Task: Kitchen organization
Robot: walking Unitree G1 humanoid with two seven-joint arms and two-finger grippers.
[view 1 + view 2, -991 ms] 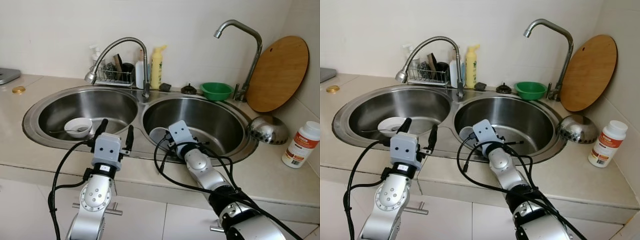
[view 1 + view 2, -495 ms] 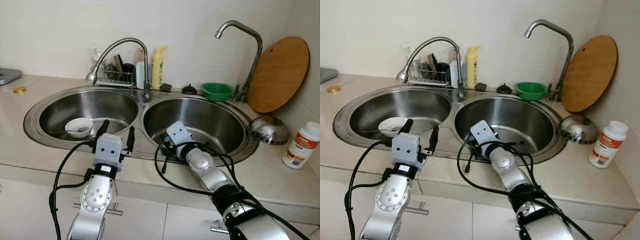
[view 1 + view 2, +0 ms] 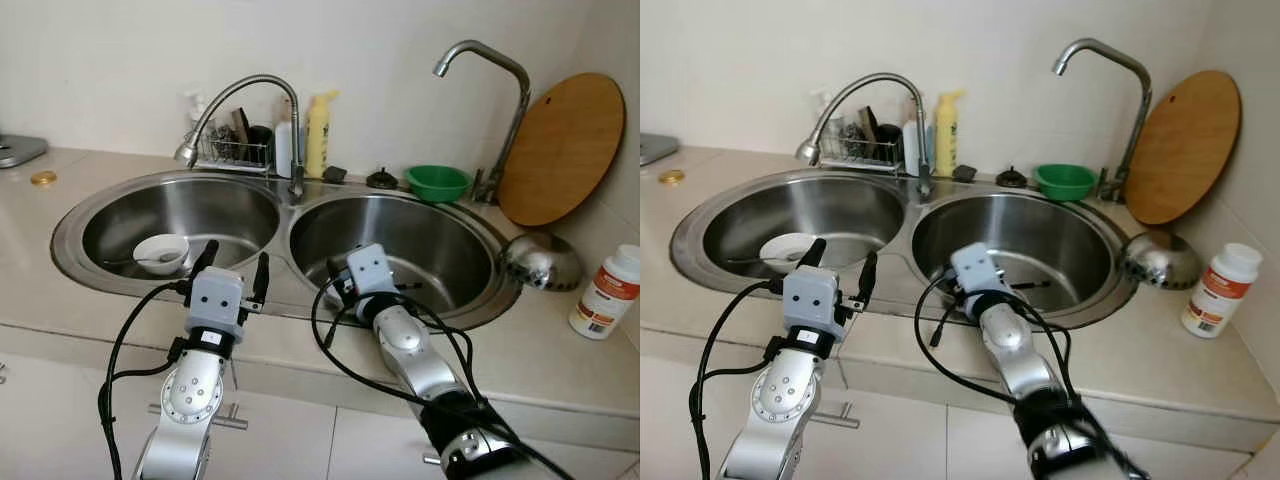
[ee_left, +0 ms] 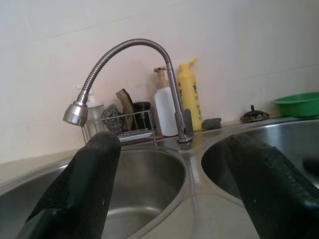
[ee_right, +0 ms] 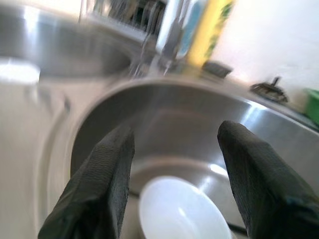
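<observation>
A steel double sink is set in the beige counter. In its left basin lies a small white bowl with a spoon in it. My left gripper hovers open over the sink's front rim, between the basins, holding nothing; the left wrist view looks past its fingers at the curved faucet. My right gripper is open over the front of the right basin. A white cup sits in that basin just below and between its fingers, untouched. In the eye views my right wrist block hides most of the cup.
Behind the sink stand a wire rack, a yellow bottle and a green bowl. A round wooden board leans on the right wall. A steel ladle bowl and a white bottle sit at right.
My right wrist has swung slightly right over the right basin and now covers most of the white cup seen a second ago. The left arm is still. The camera shifted a little.
</observation>
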